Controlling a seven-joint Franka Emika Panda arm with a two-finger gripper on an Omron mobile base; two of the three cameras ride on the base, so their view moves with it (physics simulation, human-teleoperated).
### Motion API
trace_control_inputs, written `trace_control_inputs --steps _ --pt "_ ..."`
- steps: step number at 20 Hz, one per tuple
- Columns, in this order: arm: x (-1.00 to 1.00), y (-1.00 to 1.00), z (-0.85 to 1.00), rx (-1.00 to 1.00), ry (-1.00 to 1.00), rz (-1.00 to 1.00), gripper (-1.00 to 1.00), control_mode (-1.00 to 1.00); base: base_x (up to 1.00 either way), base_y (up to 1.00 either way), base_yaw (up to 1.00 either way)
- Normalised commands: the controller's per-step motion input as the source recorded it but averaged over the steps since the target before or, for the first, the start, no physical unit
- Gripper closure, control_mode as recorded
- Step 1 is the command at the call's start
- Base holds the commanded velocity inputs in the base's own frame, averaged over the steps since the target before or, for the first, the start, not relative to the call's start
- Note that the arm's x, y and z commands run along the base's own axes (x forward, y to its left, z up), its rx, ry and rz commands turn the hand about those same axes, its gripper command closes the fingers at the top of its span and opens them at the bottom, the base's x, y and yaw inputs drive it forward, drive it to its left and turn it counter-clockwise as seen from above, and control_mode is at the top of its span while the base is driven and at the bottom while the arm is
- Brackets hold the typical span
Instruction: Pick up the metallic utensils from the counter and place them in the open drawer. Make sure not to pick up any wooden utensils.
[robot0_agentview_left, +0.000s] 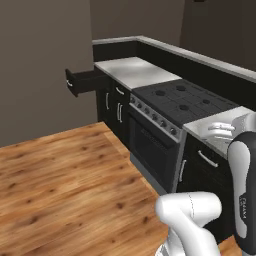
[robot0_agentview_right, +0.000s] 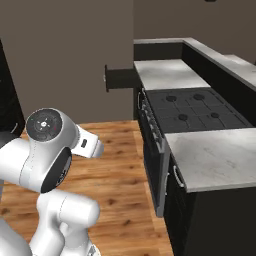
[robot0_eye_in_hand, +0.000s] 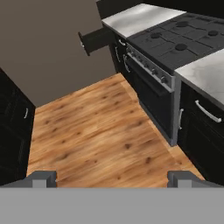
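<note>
The hand hangs above the wooden floor with its fingers spread as wide as they go, gripping nothing. Up at eleven o'clock from it the open drawer juts out from the black cabinets, beside the grey worktop and the stove. I cannot make out any utensils.

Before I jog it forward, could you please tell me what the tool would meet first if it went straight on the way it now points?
Probably the wooden floor: the open tool looks down over bare boards in front of the oven, nothing between, though depth is hard to judge.
</note>
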Motion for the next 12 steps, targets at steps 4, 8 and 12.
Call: trace_control_inputs --steps 4,8,12 --pt "0.00 0.00 0.00 0.00 0.00 0.00 -1.00 1.00 -1.00 -0.70 0.00" --pt "0.00 0.00 0.00 0.00 0.00 0.00 -1.00 1.00 -0.46 -1.00 0.07" --pt "0.00 0.00 0.00 0.00 0.00 0.00 -1.00 1.00 0.00 -1.00 0.24"
